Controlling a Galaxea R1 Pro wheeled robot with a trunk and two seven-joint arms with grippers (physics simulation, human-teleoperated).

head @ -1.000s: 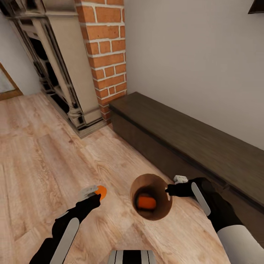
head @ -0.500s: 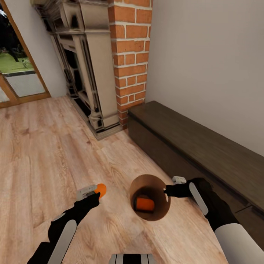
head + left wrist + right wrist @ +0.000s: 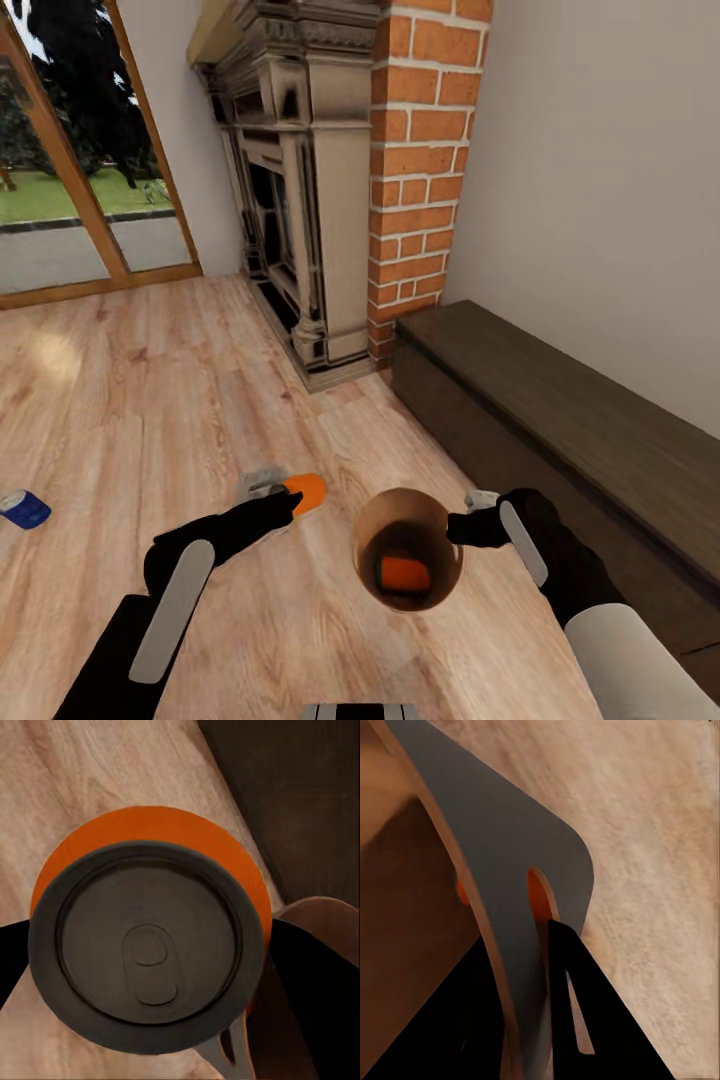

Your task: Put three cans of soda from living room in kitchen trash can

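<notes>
My left gripper (image 3: 288,500) is shut on an orange soda can (image 3: 307,491), held above the wood floor just left of the trash can (image 3: 372,520). In the left wrist view the can's dark lid (image 3: 150,956) sits between the black fingers. My right gripper (image 3: 462,526) is shut on the trash can's rim, and the right wrist view has its fingers (image 3: 574,1012) pinching the grey wall (image 3: 510,870). A second orange can (image 3: 404,573) lies inside the tan-brown bin. The dark blue can (image 3: 22,508) lies on the floor at the far left.
A dark low bench (image 3: 560,420) runs along the wall on the right. A brick column (image 3: 420,170) and an ornate fireplace (image 3: 300,220) stand ahead. A glass door (image 3: 70,200) to a garden is at the back left. Open wood floor (image 3: 150,400) lies between.
The camera has swung left, bringing the glass door and the blue can into view. My left gripper with its orange can has edged closer to the bin. The right gripper keeps its hold.
</notes>
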